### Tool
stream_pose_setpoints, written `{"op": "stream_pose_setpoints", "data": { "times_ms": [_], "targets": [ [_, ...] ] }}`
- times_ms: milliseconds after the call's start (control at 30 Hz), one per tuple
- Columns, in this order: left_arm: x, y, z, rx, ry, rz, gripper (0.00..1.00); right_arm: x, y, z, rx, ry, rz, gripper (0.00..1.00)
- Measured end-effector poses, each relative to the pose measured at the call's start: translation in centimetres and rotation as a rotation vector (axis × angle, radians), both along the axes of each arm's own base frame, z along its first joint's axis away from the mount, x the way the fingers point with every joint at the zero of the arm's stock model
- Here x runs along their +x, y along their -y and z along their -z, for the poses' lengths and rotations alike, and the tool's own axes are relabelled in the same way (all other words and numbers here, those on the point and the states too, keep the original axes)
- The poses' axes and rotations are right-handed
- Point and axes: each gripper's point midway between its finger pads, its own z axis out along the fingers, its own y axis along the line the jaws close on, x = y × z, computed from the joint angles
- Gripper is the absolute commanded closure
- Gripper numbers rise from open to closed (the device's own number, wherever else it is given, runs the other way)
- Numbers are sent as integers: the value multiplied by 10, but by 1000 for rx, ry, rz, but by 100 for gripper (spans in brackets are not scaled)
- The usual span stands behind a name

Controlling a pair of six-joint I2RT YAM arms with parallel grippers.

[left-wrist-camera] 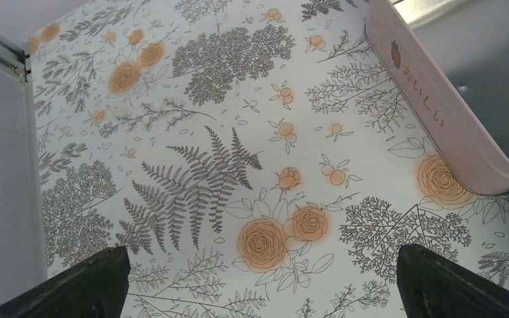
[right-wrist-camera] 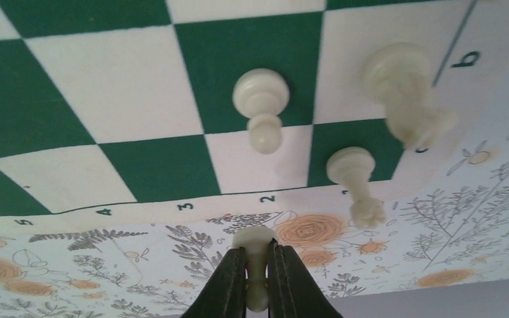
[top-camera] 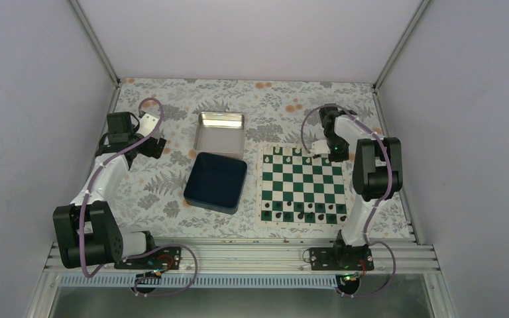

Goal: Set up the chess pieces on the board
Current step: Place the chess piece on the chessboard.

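Note:
The green and white board (top-camera: 301,184) lies right of centre; in the right wrist view its far corner (right-wrist-camera: 146,99) fills the upper part. My right gripper (right-wrist-camera: 257,281) is shut on a small white chess piece (right-wrist-camera: 256,255), held over the floral cloth just off the board's edge near the "2" mark. In the top view this gripper (top-camera: 335,156) is at the board's far right corner. Three white pieces stand on the corner squares: (right-wrist-camera: 260,99), (right-wrist-camera: 352,173), (right-wrist-camera: 401,83). My left gripper (left-wrist-camera: 265,291) is open and empty over the cloth, at the far left in the top view (top-camera: 151,143).
A shiny metal tin (top-camera: 220,132) stands at the back centre; its pink wall (left-wrist-camera: 437,112) shows in the left wrist view. A dark blue square tray (top-camera: 216,180) lies left of the board. Black pieces (top-camera: 301,211) stand along the board's near rows.

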Motion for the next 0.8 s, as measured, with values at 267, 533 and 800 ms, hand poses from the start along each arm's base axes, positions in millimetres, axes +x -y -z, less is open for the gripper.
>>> {"op": "stream_pose_setpoints", "data": {
  "times_ms": [267,533,800],
  "targets": [
    [0,0,2,0,-5,0,1,13,-4,0,20,18,-4,93],
    [0,0,2,0,-6,-1,1,13,-8,8,41,-2,-3,93],
    [-1,0,3,-1,-14,-1,1,8,-8,13,46,-33,2,94]
  ]
}}
